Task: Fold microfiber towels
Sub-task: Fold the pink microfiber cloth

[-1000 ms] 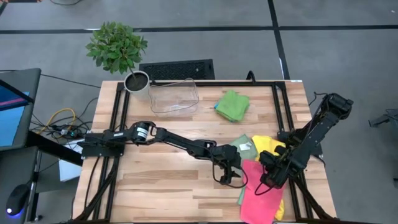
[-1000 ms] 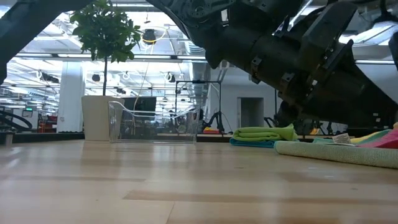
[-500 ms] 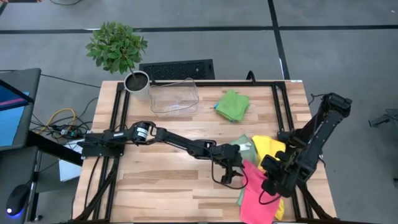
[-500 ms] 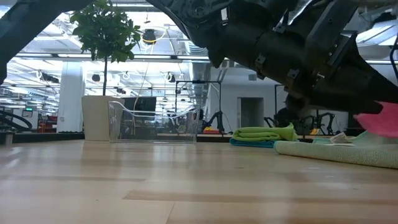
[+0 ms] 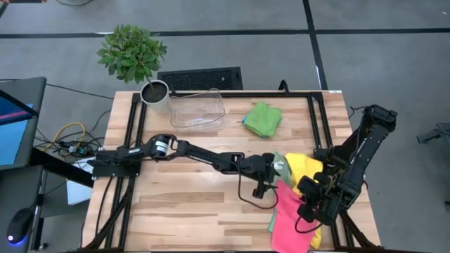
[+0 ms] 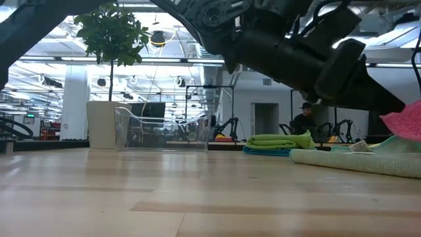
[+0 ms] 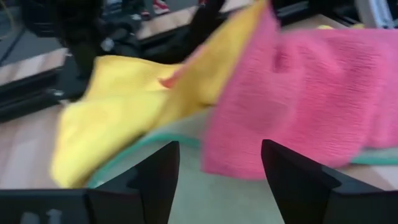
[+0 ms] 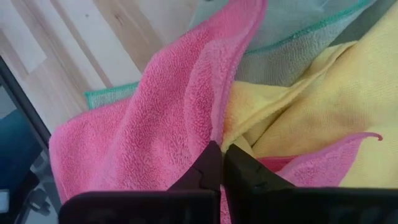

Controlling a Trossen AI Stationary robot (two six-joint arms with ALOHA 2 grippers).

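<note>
Microfiber towels, and the one in play is the fuzzy pink square cloth (image 8: pixel 155 124), pinched at its edge in the closed right tool (image 8: pixel 221 163) and lifted off the wooden worktop (image 5: pixel 183 204). A soft yellow cloth (image 5: pixel 304 166) and a pale sage one (image 5: pixel 275 163) sit bunched right beside that tool. The left tool (image 7: pixel 217 168) hangs partly open, empty, just short of the pink edge. Looks like the pull-out-and-spread step. Next move probably needs the left tool grabbing a second corner.
</note>
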